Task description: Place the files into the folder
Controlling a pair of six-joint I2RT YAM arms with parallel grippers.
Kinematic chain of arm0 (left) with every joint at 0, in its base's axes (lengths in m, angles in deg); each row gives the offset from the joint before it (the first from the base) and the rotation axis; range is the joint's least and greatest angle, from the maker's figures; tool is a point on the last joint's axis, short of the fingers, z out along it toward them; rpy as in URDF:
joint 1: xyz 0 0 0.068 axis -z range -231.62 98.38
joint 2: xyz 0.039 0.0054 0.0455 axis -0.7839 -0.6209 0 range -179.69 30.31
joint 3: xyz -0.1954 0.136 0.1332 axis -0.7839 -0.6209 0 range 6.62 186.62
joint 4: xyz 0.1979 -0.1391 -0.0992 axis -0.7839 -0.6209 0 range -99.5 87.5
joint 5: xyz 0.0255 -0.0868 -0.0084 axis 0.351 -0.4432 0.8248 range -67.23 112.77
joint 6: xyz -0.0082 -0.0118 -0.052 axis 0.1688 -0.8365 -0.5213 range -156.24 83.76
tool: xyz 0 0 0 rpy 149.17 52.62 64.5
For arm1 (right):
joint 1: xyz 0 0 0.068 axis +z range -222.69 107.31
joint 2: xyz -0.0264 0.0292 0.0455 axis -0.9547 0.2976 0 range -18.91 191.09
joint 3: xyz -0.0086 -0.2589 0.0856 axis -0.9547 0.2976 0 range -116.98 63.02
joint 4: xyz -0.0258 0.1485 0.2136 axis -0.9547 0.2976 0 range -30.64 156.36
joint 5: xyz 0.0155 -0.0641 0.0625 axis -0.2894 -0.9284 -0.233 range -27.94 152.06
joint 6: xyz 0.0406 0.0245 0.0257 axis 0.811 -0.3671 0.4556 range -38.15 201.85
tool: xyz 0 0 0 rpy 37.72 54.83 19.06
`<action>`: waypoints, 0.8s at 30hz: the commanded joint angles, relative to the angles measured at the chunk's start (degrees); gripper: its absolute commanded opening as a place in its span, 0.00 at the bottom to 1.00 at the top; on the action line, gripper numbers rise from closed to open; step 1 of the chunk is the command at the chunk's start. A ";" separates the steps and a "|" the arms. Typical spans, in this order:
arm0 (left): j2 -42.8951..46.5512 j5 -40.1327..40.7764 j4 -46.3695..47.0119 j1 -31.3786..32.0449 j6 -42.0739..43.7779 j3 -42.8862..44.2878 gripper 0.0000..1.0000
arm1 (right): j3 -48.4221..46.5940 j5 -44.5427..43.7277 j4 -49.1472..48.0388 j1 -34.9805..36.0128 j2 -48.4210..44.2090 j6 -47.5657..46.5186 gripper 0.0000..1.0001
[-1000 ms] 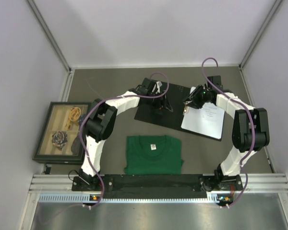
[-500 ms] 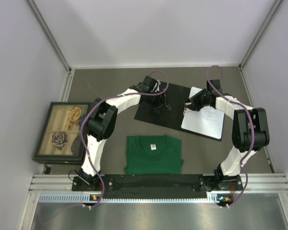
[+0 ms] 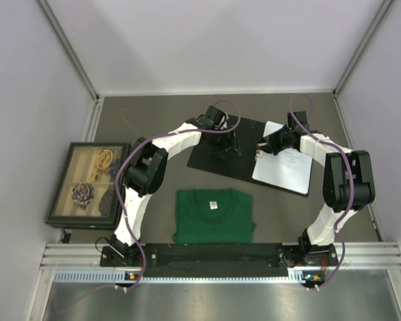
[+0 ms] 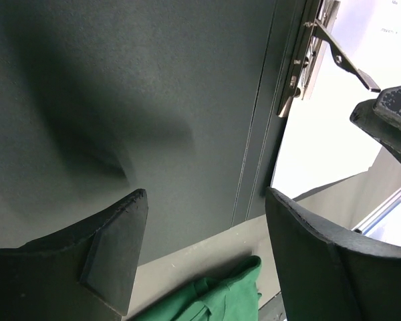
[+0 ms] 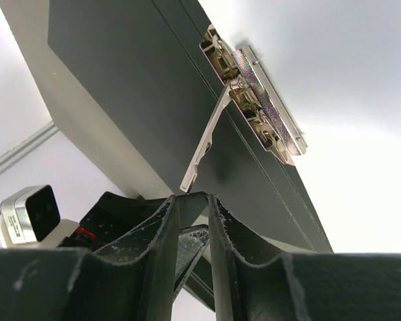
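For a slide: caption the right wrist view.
Right gripper, nearly closed, at the raised clip lever of the folder.

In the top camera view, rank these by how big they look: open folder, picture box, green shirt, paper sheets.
open folder
picture box
green shirt, close to the box in size
paper sheets

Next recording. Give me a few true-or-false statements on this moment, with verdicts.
1. The folder lies open, black inner faces up. True.
2. White sheets lie on its right half. True.
3. The left pincer grips the green shirt. False: it is open over the folder's black face, and the shirt lies apart from it.
4. The clip's lever lies flat. False: it sticks up from the clip.
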 commanded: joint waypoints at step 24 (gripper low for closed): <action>-3.23 2.10 -2.77 0.81 1.83 4.66 0.75 | -0.19 0.94 -0.70 -1.85 2.39 0.61 0.07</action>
